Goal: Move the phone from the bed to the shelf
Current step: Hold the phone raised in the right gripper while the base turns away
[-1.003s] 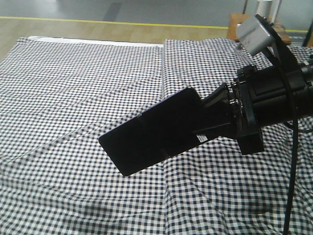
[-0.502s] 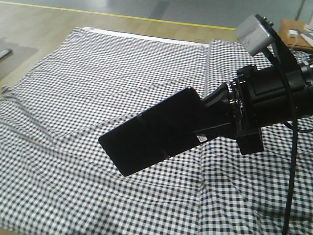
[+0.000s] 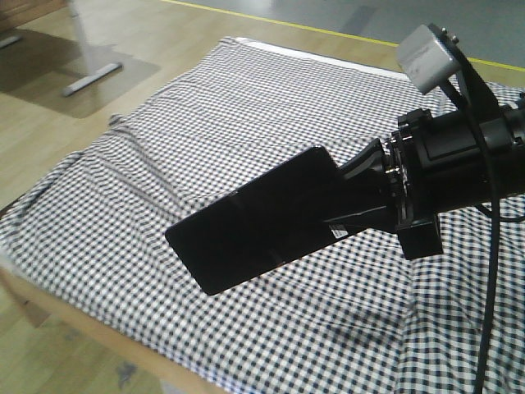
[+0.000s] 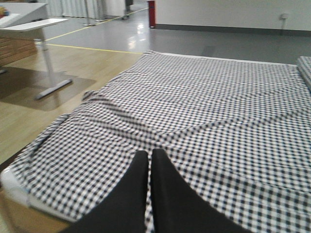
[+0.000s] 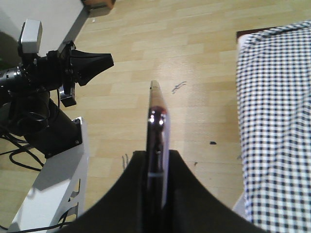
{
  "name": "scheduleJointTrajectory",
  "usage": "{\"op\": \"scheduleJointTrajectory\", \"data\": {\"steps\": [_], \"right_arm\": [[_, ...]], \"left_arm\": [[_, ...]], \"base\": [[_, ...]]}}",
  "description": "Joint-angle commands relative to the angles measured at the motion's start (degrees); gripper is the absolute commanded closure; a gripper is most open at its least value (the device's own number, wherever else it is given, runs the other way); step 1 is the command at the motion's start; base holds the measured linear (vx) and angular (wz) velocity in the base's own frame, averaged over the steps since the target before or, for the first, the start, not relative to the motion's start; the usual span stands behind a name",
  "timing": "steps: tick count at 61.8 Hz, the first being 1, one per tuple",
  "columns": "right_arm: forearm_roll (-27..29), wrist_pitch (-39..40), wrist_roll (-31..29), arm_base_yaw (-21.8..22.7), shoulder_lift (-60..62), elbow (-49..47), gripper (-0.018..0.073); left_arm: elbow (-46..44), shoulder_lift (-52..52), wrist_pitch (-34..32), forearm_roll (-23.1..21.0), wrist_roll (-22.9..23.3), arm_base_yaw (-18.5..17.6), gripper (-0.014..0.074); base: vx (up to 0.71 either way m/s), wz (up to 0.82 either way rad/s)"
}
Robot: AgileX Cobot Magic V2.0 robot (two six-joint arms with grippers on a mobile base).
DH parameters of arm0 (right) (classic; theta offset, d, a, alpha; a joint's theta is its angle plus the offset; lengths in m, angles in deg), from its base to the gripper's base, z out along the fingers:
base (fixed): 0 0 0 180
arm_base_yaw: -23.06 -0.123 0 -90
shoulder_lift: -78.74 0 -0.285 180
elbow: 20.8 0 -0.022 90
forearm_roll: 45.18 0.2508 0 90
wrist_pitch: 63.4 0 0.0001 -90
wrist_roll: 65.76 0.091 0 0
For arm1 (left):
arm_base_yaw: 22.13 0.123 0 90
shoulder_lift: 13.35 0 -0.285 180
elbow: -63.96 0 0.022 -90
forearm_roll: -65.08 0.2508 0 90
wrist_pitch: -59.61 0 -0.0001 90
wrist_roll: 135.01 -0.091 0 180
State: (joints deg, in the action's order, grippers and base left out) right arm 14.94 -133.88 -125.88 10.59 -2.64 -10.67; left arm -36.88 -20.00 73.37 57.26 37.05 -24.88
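The large bed [image 3: 246,107], spread with black-and-white gingham cloth creased in long folds, fills most of the front view. Pale wood-plank floor [image 5: 194,48] runs alongside it, and a thin yellow floor line [image 3: 328,33] crosses beyond the far edge. A white table on a grey metal leg [image 4: 29,24] stands on the floor well apart from the bed.

The bulky black right arm [image 3: 459,164], carrying a silver-grey camera box [image 3: 431,53], reaches in from the right, raised above the cloth. The right gripper [image 5: 155,155] has its wide flat black paddles clamped onto the phone [image 5: 156,116]. This thin glossy black slab with a rose-gold metal rim is held in the air, clear of the bed. The right wrist view shows it edge-on, its free end sticking out well past the paddle tips.

The left gripper [image 4: 149,155] hangs over the floor, short of the bed. Its two black fingers are pressed together with only a narrow slit between them, and they hold nothing.
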Motion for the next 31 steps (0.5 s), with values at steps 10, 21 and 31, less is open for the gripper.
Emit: {"op": "scheduleJointTrajectory", "data": {"steps": [10,21,31], "right_arm": [[5.29,-3.37,-0.24,0.30,1.77,-1.50,0.0561],[5.29,-3.37,-0.24,0.30,1.77,-1.50,0.0561],[5.29,-3.37,-0.24,0.30,1.77,-1.50,0.0561]], "left_arm": [[0.16,0.25,-4.27,-0.51,0.22,-0.23,0.0596],[0.16,0.25,-4.27,-0.51,0.22,-0.23,0.0596],[0.16,0.25,-4.27,-0.51,0.22,-0.23,0.0596]], "base": [[-0.11,0.44],[-0.11,0.43],[-0.11,0.42]]}}
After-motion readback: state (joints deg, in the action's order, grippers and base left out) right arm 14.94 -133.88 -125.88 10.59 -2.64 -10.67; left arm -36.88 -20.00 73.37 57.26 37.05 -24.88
